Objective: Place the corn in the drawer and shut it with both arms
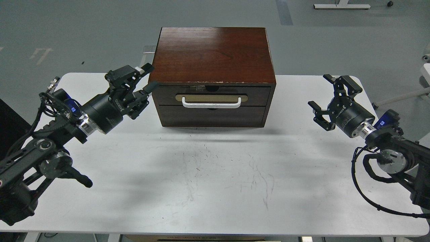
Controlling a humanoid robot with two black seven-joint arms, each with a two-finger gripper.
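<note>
A white table (215, 174) fills the view, its bare top marked with faint dark scuffs near the middle. At the centre of its far edge stands a dark reddish-brown wooden cabinet (213, 55) with a chipped front top edge. The drawer (211, 95) in its upper front is pushed in flush, with a white bar handle (211, 103) on a tan oval plate; a plain dark panel (211, 116) sits below it. The corn is not visible anywhere. The left gripper (142, 80) reaches in from the left edge and hovers just beside the cabinet's front left corner, its fingers spread wide and holding nothing. The right gripper (327, 95) hangs near the table's right edge, well apart from the cabinet, its fingers also spread wide and empty.
</note>
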